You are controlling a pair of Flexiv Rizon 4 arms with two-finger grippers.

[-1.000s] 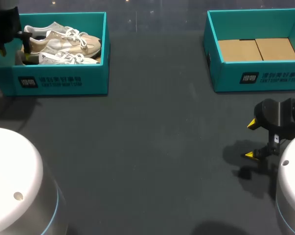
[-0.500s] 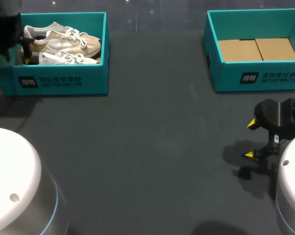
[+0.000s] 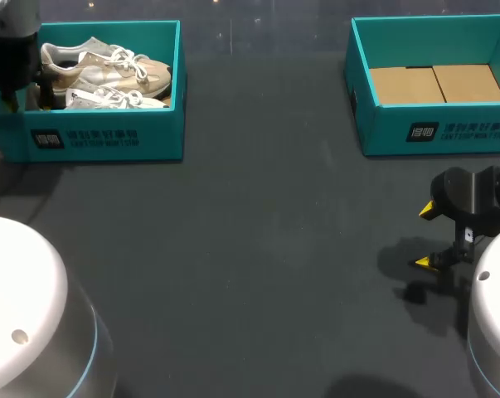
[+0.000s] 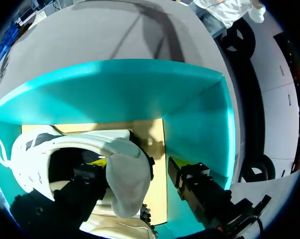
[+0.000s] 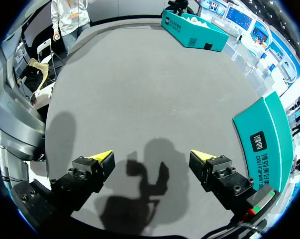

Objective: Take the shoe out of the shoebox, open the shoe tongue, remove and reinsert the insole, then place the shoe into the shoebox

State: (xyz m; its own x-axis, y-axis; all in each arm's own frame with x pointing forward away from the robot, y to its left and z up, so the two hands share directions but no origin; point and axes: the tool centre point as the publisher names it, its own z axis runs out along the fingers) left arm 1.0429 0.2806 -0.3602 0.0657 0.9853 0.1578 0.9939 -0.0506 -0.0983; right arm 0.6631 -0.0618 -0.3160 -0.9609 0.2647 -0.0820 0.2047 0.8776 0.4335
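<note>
Two white and beige sneakers (image 3: 109, 76) lie side by side in the teal shoebox (image 3: 109, 137) at the back left. My left gripper (image 3: 19, 83) is down in that box at the heel end. In the left wrist view the left gripper (image 4: 135, 164) straddles the heel of the white shoe (image 4: 125, 184). One finger is inside the shoe's opening. The other finger (image 4: 189, 179) stands between heel and box wall (image 4: 199, 124), a slim gap from the heel. My right gripper (image 3: 427, 236) hovers open and empty over the table at the right, also the right gripper (image 5: 152, 158).
A second teal shoebox (image 3: 432, 124) with a bare cardboard floor stands at the back right, and its wall (image 5: 271, 134) is close beside the right gripper. The dark grey table (image 3: 258, 249) spreads between the two boxes.
The left gripper has dropped lower into the box at the shoe's heel and its fingers have come closer together. The right arm has kept still.
</note>
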